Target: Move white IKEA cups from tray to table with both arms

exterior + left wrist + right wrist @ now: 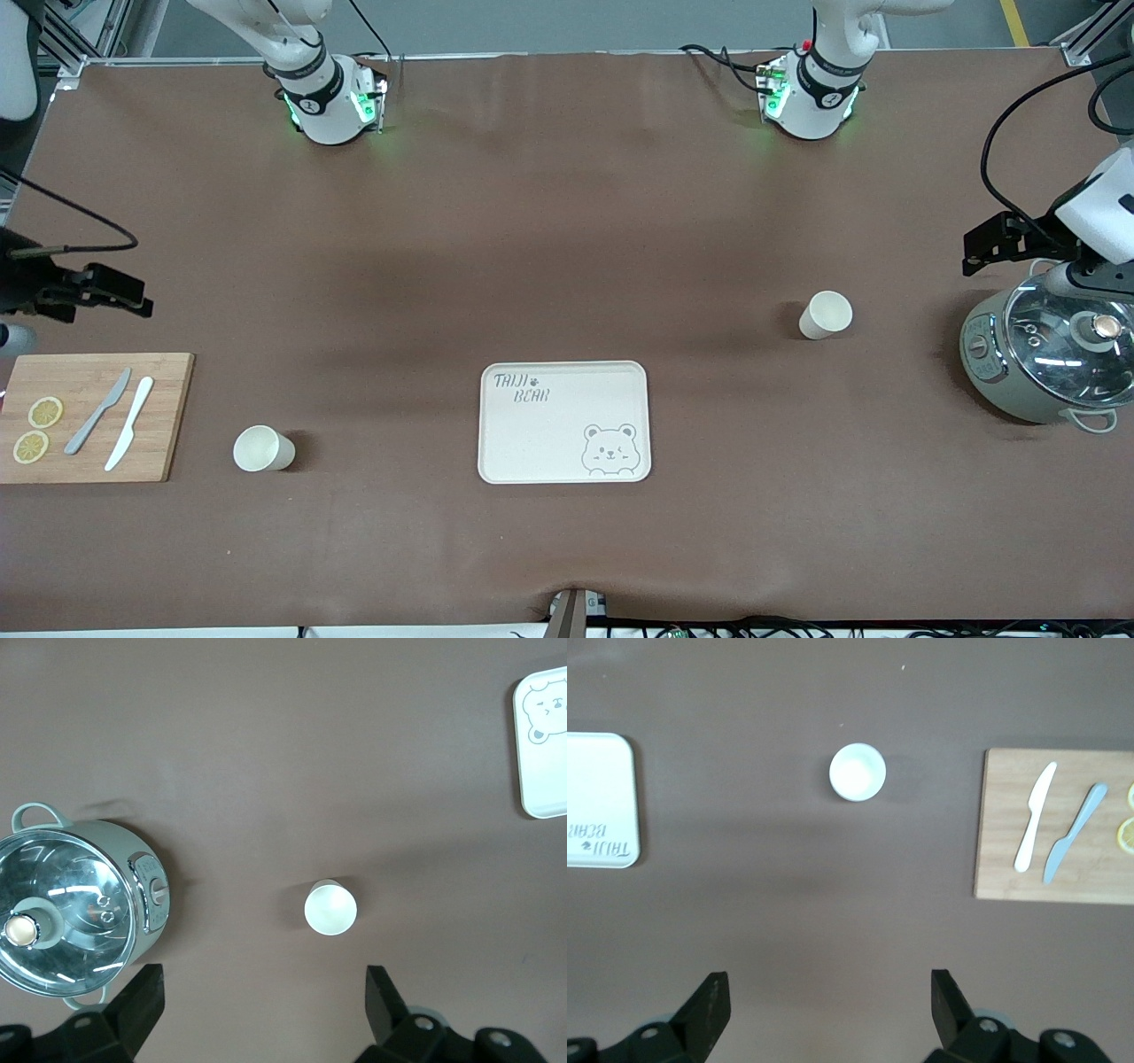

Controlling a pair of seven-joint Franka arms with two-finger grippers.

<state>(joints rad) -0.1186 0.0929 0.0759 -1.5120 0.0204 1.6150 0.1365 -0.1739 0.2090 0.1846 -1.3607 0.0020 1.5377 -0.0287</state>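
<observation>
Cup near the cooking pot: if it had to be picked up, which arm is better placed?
Left. The left hand hangs open over that end of the table, by the pot, with this cup in its wrist view. The right hand is moving, open, by the cutting board.

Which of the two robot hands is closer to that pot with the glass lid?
The left. Its gripper hangs open just beside the pot, at the left arm's end of the table. The right gripper hangs open beside the cutting board at the right arm's end.
</observation>
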